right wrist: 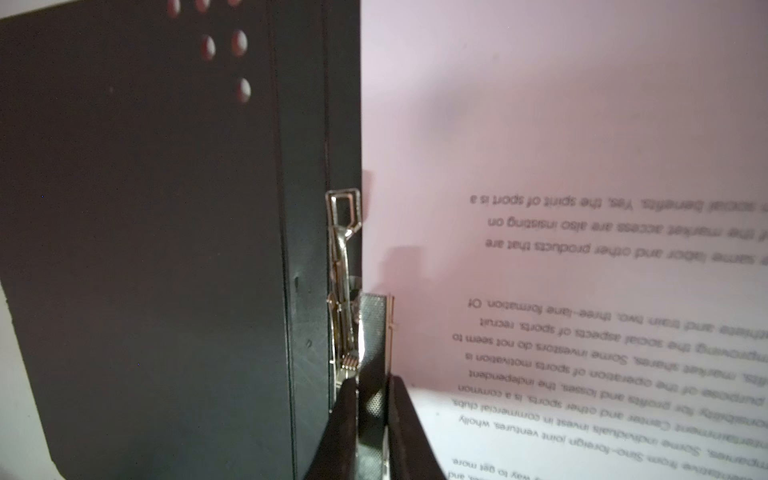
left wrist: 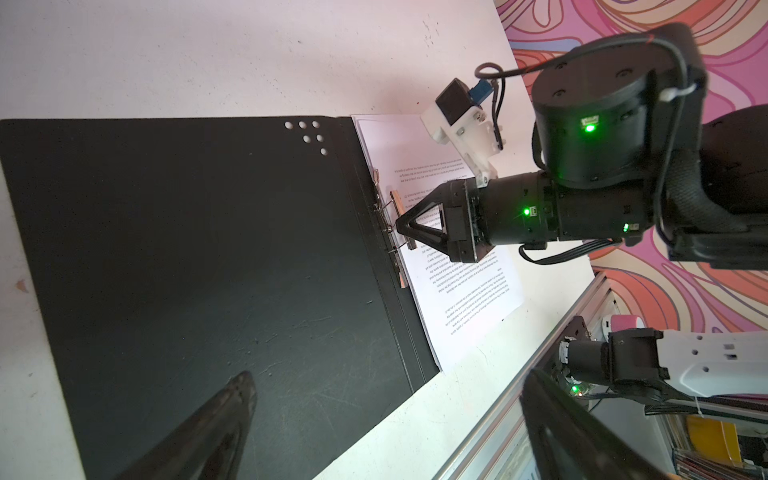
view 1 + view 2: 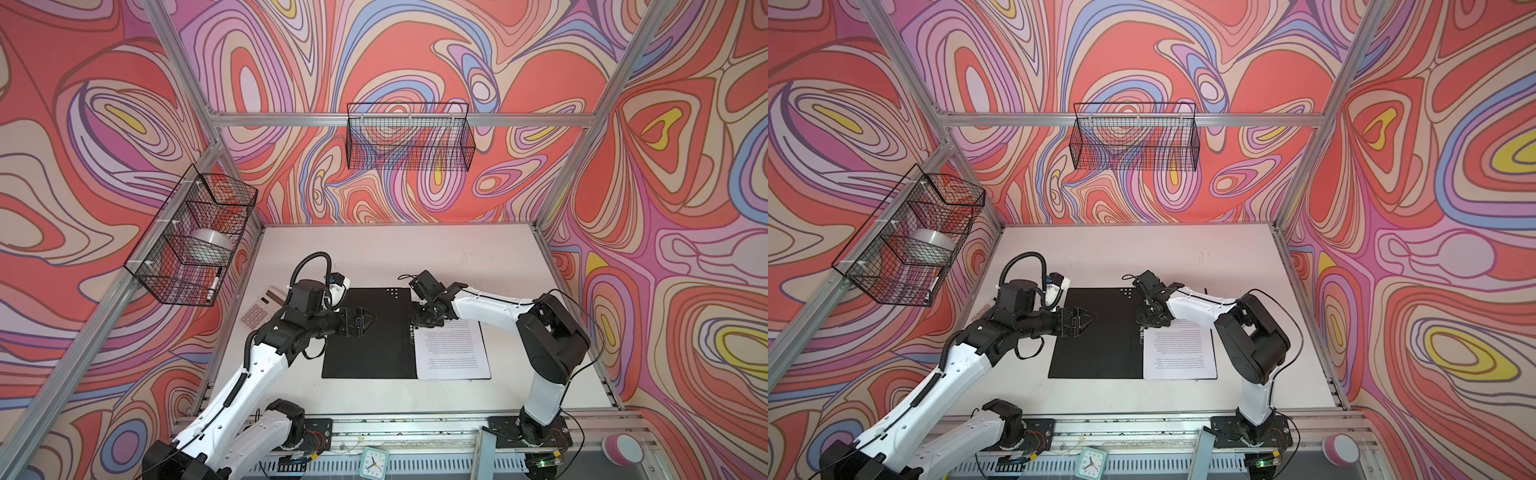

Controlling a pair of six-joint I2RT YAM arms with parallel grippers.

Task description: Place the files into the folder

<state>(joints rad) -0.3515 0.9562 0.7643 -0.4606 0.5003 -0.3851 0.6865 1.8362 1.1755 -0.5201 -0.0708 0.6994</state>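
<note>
The folder [image 3: 370, 332] [image 3: 1096, 345] lies open on the white table, black inside up. The files [image 3: 453, 353] [image 3: 1181, 353], white printed sheets, rest on its right half beside the spine. My right gripper [image 3: 415, 322] [image 1: 372, 386] is down at the spine, shut on the raised metal clip plate [image 1: 374, 328] [image 2: 397, 199]. The plate stands on edge between the fingers, next to the files' [image 1: 582, 166] edge. My left gripper [image 3: 370, 320] [image 2: 390, 378] hovers open over the folder's [image 2: 208, 270] bare left flap, holding nothing.
A beige calculator [image 3: 262, 309] lies left of the folder, partly under my left arm. Wire baskets hang on the left wall [image 3: 195, 237] and back wall [image 3: 409, 137]. A small clock [image 3: 374, 463] and a pink roll [image 3: 623, 449] sit past the table's front rail.
</note>
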